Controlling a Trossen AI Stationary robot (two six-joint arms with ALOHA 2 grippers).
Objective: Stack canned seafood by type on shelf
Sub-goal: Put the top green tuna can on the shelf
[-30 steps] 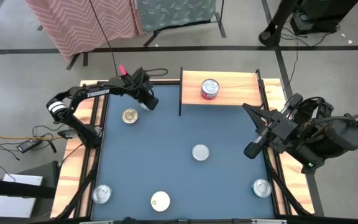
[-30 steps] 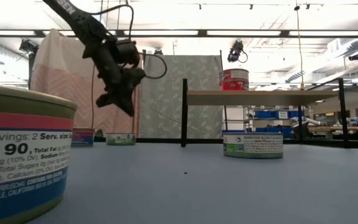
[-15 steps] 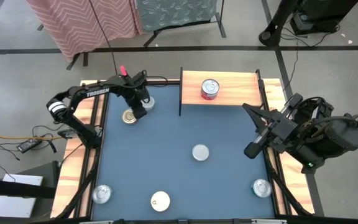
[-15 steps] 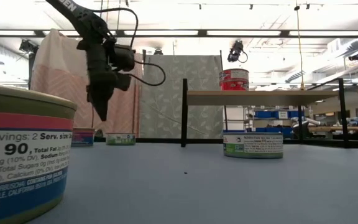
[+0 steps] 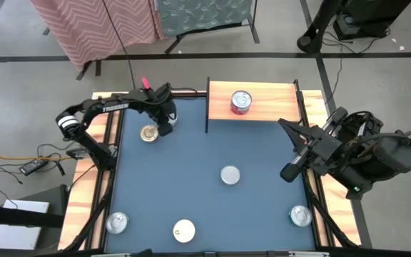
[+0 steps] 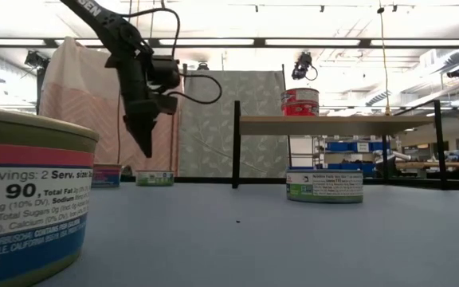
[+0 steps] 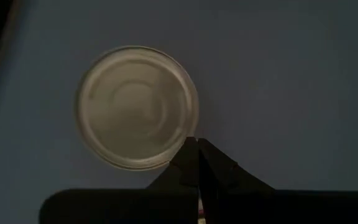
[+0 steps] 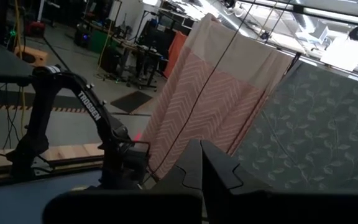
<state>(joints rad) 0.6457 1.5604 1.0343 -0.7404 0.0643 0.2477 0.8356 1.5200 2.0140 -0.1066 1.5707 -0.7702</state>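
tins [image 5: 149, 133] | left gripper [image 5: 165, 129] pinched together, above gold-lidded tin [image 7: 137, 107] | spread fingers, centre over lid, then descend | right gripper [image 5: 289, 172] together, parked

pink chevron cloth [image 5: 98, 25], leaf-print screen [image 6: 213, 119]

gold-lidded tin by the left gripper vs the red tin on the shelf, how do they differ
The gold-lidded tin sits on the blue table, next to the left gripper; the red tin stands up on the shelf. The first has a gold lid, the second a silver lid with a red side label. Both are short, round, upright and not held.
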